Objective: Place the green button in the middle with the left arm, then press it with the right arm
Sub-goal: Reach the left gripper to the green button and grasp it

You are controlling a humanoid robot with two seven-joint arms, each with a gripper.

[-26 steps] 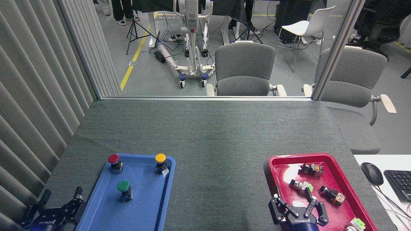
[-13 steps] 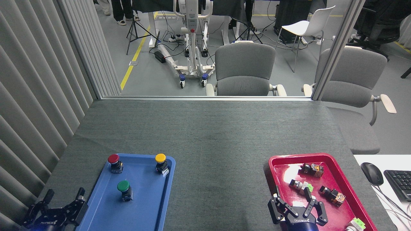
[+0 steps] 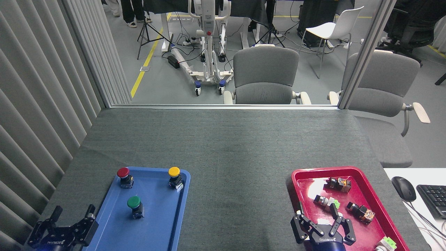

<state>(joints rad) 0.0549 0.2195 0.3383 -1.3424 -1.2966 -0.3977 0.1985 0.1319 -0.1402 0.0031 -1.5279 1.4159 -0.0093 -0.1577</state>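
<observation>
The green button (image 3: pixel 134 203) stands upright in the blue tray (image 3: pixel 158 223), near its centre. My left gripper (image 3: pixel 72 211) hangs open at the bottom left, over the tray's left edge and well to the left of the button, holding nothing. My right gripper (image 3: pixel 317 211) is open at the bottom right, above the near left part of the red tray (image 3: pixel 374 190), with nothing between its fingers. The middle (image 3: pixel 237 184) is bare dark grey table covering between the two trays.
A red button (image 3: pixel 123 174) and a yellow button (image 3: pixel 174 174) stand at the back of the blue tray. Several small switch parts lie in the red tray. A mouse (image 3: pixel 403 188) and keyboard (image 3: pixel 433 200) sit on a white desk at the right.
My left gripper has moved slightly right towards the blue tray. The right gripper and the buttons have not moved.
</observation>
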